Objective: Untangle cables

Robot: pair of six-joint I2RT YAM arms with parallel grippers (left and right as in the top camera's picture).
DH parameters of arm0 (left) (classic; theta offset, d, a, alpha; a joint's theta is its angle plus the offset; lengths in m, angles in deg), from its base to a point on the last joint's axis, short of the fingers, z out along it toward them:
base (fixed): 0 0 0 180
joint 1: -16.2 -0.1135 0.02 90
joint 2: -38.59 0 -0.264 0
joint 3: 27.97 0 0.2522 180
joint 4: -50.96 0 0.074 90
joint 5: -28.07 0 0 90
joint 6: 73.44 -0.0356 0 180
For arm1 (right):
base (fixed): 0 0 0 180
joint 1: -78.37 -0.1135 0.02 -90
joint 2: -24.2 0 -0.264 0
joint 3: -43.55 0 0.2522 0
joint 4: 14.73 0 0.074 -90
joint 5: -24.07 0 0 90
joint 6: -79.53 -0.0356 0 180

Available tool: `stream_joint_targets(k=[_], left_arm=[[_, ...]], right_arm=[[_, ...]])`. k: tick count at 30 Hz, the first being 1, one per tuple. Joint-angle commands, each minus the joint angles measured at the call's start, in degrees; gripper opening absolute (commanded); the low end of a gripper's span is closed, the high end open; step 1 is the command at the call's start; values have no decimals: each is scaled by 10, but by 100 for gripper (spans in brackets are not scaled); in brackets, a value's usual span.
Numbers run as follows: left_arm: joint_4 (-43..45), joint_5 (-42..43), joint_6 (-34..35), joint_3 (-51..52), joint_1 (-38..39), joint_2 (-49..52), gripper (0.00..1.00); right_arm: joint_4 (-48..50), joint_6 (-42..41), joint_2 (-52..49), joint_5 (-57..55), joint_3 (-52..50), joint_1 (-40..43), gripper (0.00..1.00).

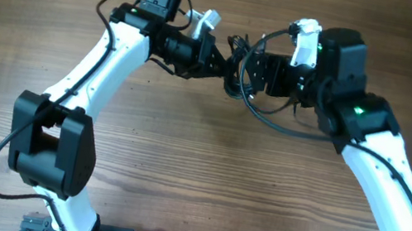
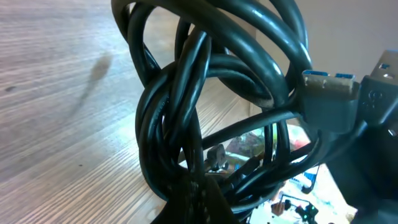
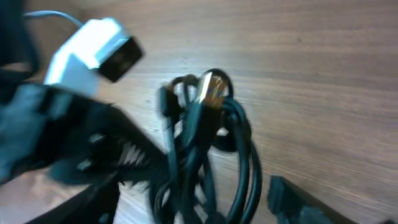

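Hanging knotted from the left gripper [image 1: 227, 62], clamped tight on the bundle: the cables [image 2: 186, 124], held mid-table between the two arms. Poking from the coils, a blue-lined plug [image 2: 329, 82] and a gold-tipped plug [image 3: 211, 90]. Just across, facing the loops, right gripper [image 1: 249, 68] with jaws apart, one dark finger [image 3: 298, 199] beside the cords, blurred. Beyond, wood-grain table [image 1: 183, 154].

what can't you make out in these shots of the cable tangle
- Overhead: the cables between the left hand and right hand are black on black, too small to trace the knot.
- Left wrist: the bundle fills the view; the left hand's pinch point is at the bottom centre.
- Right wrist: motion blur; whether the right hand is open or shut is unclear, as is the type of the gold plug.
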Motion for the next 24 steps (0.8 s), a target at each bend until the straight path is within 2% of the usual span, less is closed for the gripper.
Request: stream_joint_targets(k=[1, 3, 4, 6, 8, 12, 16, 18, 21, 23, 24], left_arm=[[7, 16, -13, -8, 10, -8, 4], [22, 16, 10, -8, 12, -8, 4], [40, 16, 42, -8, 12, -8, 4], [67, 16, 72, -8, 11, -8, 4], [89, 10, 95, -8, 10, -8, 4], [107, -40, 164, -8, -11, -8, 4], [139, -13, 194, -8, -39, -8, 4], [195, 54, 220, -8, -48, -8, 4], [369, 196, 304, -8, -59, -8, 4], [424, 235, 323, -8, -62, -8, 4], [420, 234, 319, -8, -63, -8, 4]], right_arm=[[1, 0, -26, -26, 11, -2, 69], [-10, 0, -38, -26, 11, -2, 58], [-28, -3, -41, -58, 11, -1, 45], [-48, -11, -41, -95, 11, 3, 35], [-75, -52, -41, -131, 11, 13, 21], [-163, -108, -41, -193, 11, 57, 4], [-208, -107, -41, -193, 11, 81, 4], [-219, -105, -41, -193, 11, 83, 4], [-221, -89, -41, -184, 11, 83, 4], [-210, -51, -41, -142, 11, 83, 5], [-203, -40, -41, -117, 11, 83, 5]])
